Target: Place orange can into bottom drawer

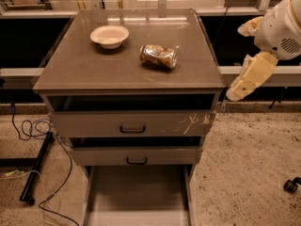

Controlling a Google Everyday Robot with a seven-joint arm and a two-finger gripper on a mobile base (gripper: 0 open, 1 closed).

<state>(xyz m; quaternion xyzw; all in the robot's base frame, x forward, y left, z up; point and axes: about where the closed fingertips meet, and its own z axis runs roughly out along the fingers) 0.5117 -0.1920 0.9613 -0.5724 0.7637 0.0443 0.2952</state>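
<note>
The orange can (158, 56) lies on its side on the grey cabinet top (84, 69), right of centre, dented and shiny. The bottom drawer (138, 197) is pulled out at the foot of the cabinet, and its flat grey floor is bare. My gripper (235, 92) hangs off the white arm (280, 29) to the right of the cabinet, just past its right front corner. It is well above the top edge, apart from the can, and holds nothing that I can see.
A white bowl (109, 36) stands on the cabinet top, left of the can. The two upper drawers (132, 124) with dark handles are slightly pulled out. Black cables (33, 131) and a stand leg (35, 168) lie on the floor at left. A caster wheel (290, 185) sits at right.
</note>
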